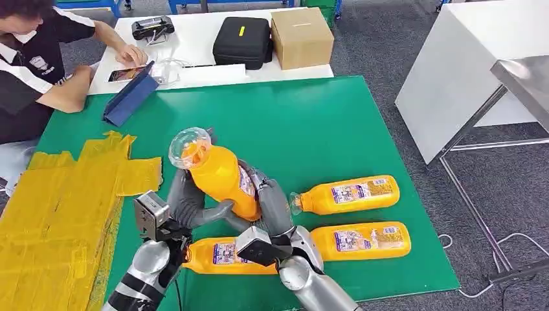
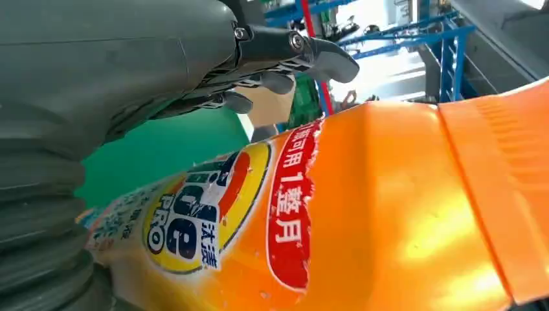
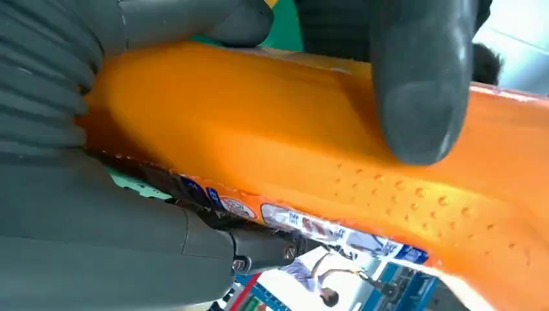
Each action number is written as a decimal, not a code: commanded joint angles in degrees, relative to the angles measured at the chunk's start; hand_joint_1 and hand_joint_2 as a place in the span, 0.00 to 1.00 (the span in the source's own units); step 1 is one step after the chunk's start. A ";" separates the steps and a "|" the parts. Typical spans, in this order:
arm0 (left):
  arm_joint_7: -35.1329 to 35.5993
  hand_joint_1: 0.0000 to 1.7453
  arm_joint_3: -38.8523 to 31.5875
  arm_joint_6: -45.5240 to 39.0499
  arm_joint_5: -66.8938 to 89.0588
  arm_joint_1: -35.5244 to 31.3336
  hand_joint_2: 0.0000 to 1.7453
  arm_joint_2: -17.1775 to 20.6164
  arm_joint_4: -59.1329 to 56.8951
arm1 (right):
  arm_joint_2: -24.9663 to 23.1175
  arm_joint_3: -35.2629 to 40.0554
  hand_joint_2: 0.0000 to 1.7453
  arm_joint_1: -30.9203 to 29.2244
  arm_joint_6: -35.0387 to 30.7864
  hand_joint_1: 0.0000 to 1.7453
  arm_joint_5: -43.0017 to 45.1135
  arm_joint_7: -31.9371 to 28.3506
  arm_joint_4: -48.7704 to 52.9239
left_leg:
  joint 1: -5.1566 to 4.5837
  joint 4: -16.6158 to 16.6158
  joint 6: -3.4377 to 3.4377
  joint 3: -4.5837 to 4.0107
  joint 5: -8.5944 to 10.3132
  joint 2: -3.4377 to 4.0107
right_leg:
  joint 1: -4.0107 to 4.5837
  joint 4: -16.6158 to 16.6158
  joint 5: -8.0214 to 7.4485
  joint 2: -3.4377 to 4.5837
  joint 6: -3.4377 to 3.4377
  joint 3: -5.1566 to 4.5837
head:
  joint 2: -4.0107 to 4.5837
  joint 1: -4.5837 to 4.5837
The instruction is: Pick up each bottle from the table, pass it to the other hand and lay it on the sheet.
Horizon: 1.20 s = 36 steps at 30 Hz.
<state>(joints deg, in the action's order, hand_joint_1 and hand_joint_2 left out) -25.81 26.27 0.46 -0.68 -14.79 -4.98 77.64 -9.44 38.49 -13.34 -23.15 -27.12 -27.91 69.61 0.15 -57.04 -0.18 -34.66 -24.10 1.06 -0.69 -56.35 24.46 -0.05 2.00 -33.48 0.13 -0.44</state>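
Note:
An orange bottle (image 1: 222,178) with a clear cap is held up tilted over the green table (image 1: 311,123), cap pointing up and to the left. My right hand (image 1: 275,208) grips its body, with thumb and fingers wrapped round the bottle (image 3: 259,123). My left hand (image 1: 186,202) is cupped round the other side. Its fingers (image 2: 324,58) stretch out with a gap to the bottle (image 2: 388,214). Three more orange bottles lie flat: one (image 1: 349,194) and another (image 1: 364,240) to the right, a third (image 1: 223,253) under my arms. The yellow sheet (image 1: 58,207) lies at the left.
A person sits at the far left corner beside a tablet in a blue case (image 1: 129,97). A black case (image 1: 243,42) and a cardboard box (image 1: 301,35) stand on the white table behind. A white table (image 1: 453,71) and a metal frame (image 1: 479,116) stand to the right.

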 commanded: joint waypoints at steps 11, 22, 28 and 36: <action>0.52 1.00 -2.28 1.85 -5.68 -2.54 1.00 -0.65 -4.66 | 1.85 10.17 1.00 -2.18 -1.01 1.00 -3.16 -0.47 -2.35 | 0.07 -0.02 0.04 0.30 -0.11 -0.12 | 0.08 0.04 0.08 -0.01 -0.08 0.33 | 0.00 0.00; -0.99 1.00 -2.58 -1.37 -5.04 -1.57 1.00 -1.10 -1.80 | 1.62 10.45 1.00 -3.26 -0.69 1.00 -4.07 1.09 -5.12 | 0.08 -0.03 0.02 0.21 -0.07 -0.17 | 0.09 0.05 0.05 -0.07 -0.06 0.27 | 0.00 0.00; -1.62 1.00 -3.31 -3.44 -5.12 -1.03 1.00 -1.39 -1.07 | 1.38 10.05 1.00 -3.06 -1.04 1.00 -3.90 1.63 -5.47 | 0.08 -0.04 0.03 0.23 -0.09 -0.18 | 0.09 0.04 0.08 -0.08 -0.07 0.30 | 0.00 0.00; -2.37 1.00 -4.09 -5.27 -4.60 -0.84 1.00 -1.32 -0.64 | 1.29 9.71 1.00 -2.75 -1.73 1.00 -3.83 1.60 -5.12 | 0.07 -0.02 0.02 0.18 -0.05 -0.20 | 0.08 0.04 0.05 -0.11 -0.06 0.23 | 0.00 0.00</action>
<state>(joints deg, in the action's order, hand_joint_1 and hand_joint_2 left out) -28.11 25.05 -1.88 -5.77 -12.57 -5.14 78.47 -8.85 43.60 -16.37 -24.31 -30.18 -25.55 67.06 0.15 -57.05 -0.18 -34.65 -24.09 1.05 -0.67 -56.35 24.46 -0.05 2.01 -33.47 0.13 -0.44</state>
